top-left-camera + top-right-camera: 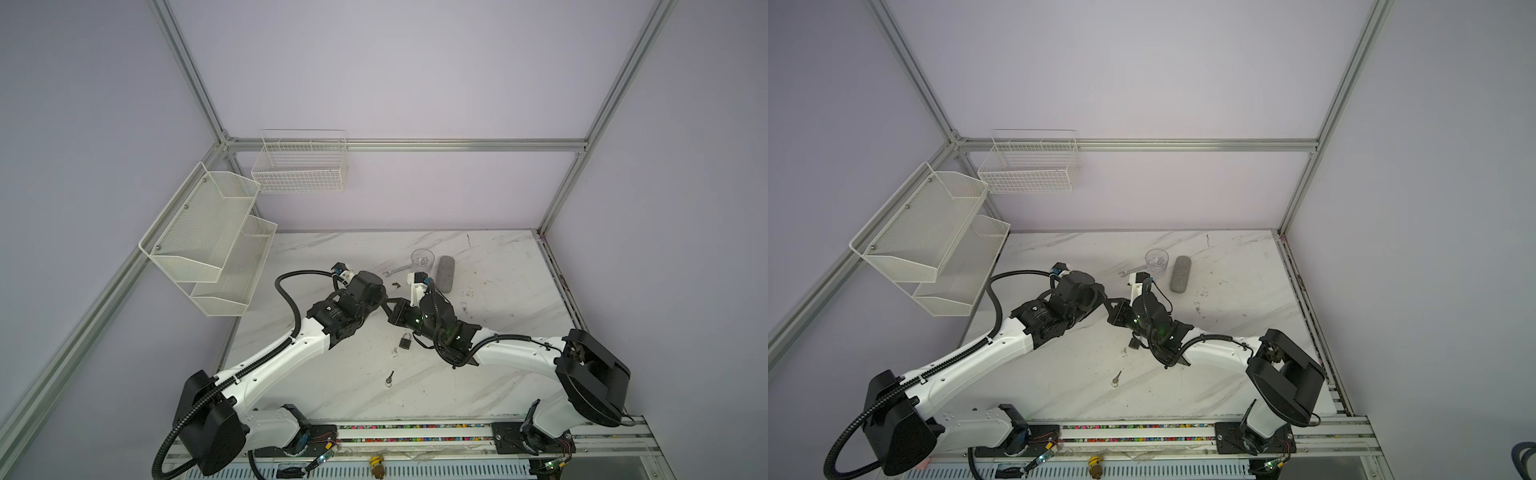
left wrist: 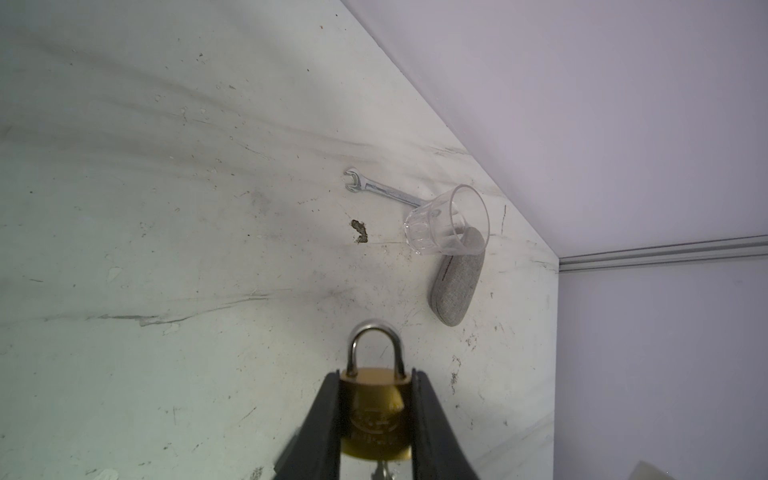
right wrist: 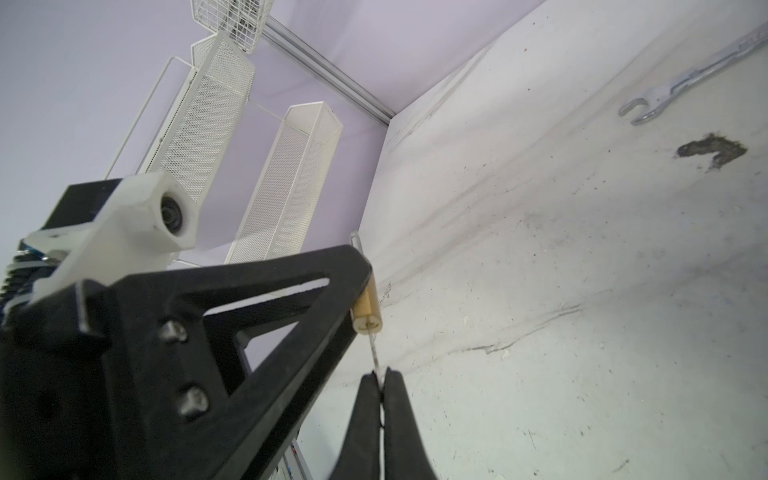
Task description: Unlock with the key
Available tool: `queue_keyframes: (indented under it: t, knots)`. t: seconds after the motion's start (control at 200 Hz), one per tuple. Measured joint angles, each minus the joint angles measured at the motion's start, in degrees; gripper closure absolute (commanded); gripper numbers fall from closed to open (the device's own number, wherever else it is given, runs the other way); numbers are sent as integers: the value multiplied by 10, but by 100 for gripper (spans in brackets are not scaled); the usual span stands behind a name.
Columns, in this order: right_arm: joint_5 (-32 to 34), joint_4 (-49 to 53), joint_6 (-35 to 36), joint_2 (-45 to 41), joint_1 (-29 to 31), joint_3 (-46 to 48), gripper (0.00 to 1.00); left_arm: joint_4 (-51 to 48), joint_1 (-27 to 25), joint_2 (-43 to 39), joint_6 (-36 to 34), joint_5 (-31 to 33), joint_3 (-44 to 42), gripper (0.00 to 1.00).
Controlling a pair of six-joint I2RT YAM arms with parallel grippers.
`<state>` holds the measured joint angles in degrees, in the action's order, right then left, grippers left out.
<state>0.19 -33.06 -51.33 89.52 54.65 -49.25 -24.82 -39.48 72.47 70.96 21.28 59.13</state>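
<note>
Two grippers meet in mid-air over the middle of the surface (image 2: 166,208), each doing half of one job. The left gripper (image 2: 376,376) is clamped on the narrow sides of a brass padlock (image 2: 376,411), which should keep the body from spinning when the key is twisted. The shackle (image 2: 376,325) sticks out past its fingertips, and the keyhole end faces the right arm. The right gripper (image 3: 380,374) is pinched tight on the head of the key (image 3: 372,349), just off the padlock's base. The blade runs from its fingertips into the keyhole, though I cannot tell how deep. Holding the key by its head leaves the blade free and gives some leverage for a turn.

Both legs of the shackle look seated in the body, so I judge the lock not yet open, with the turn left to do.

On the surface, nearer the arm bases than the grippers, lie a darker padlock (image 1: 406,340) and a spare key (image 1: 389,378), apart from the work. Beyond the left gripper's tips sit a wrench (image 2: 382,189), a glass (image 2: 449,220) and a grey case (image 2: 457,286), all clear of it.
</note>
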Motion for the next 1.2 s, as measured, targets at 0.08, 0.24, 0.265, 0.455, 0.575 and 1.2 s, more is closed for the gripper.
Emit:
queue_keyframes:
  t: [0.08,0.24,0.265,0.455,0.575,1.2]
  knots:
    - [3,-10,10,-1,1,0,100,10,1,-11,10,-9,-6,100]
    - [7,-17,33,-4,1,0,100,23,4,-18,20,-21,-9,100]
    - [9,-17,37,-4,1,0,100,24,4,-18,21,-22,-9,100]
    - [14,-5,77,-3,1,-16,100,35,4,-21,20,-26,-9,100]
    - [18,15,98,1,0,-39,100,41,4,-26,19,-24,-9,100]
    - [1,59,143,12,-5,-80,98,53,9,-44,7,0,-16,100]
